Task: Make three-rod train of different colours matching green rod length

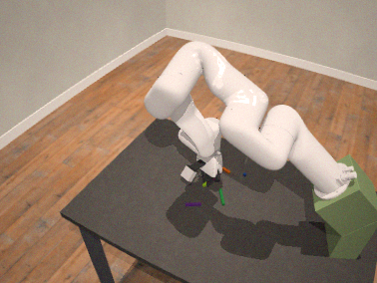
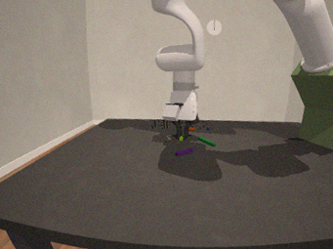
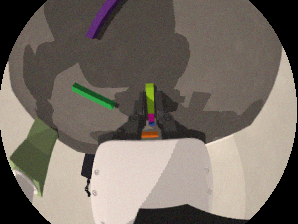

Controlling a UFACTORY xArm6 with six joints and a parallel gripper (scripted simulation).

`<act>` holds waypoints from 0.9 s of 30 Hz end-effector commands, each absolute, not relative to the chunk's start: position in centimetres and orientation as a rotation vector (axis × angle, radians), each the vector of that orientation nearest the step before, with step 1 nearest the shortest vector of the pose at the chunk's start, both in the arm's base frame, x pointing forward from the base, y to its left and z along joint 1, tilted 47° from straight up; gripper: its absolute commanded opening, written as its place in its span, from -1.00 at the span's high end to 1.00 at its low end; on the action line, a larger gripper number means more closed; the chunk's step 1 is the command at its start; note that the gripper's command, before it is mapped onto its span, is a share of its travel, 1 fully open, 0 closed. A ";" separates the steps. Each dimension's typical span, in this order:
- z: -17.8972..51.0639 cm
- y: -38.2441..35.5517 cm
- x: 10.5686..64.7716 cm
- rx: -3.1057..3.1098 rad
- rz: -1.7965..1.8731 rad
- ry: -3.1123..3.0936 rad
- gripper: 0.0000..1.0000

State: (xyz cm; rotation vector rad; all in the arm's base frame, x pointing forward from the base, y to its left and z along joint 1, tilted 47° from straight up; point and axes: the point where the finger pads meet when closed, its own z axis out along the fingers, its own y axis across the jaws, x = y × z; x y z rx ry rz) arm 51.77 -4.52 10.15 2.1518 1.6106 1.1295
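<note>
My gripper [image 1: 211, 178] [image 2: 182, 133] [image 3: 150, 98] is low at the table, its fingers slightly parted on both sides of the lime rod [image 1: 204, 184] [image 2: 181, 138] [image 3: 150, 91], with narrow gaps beside it. In the wrist view a magenta rod [image 3: 151, 118] follows the lime rod in line, then a blue rod [image 3: 152, 123]; gaps between them are too small to tell. An orange rod [image 1: 226, 169] [image 2: 192, 129] [image 3: 150, 135] lies crosswise beyond them. The green rod [image 1: 222, 196] [image 2: 207, 141] [image 3: 93, 96] lies apart, to the left in the wrist view.
A purple rod [image 1: 193, 204] [image 2: 184, 151] [image 3: 101, 19] lies apart, nearer the front. Another blue rod [image 1: 244, 174] [image 2: 207, 128] lies past the orange rod. The arm stands on a green pedestal [image 1: 346, 214] [image 2: 323, 110] [image 3: 35, 147] at the table's side. The arm's shadow covers the purple rod.
</note>
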 end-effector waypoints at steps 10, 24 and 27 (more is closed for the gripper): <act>10.2 -4.6 51.8 2.151 1.130 1.609 0.51; 11.7 -5.1 50.3 2.151 1.130 1.609 0.51; 12.0 -5.2 50.0 2.151 1.130 1.609 0.51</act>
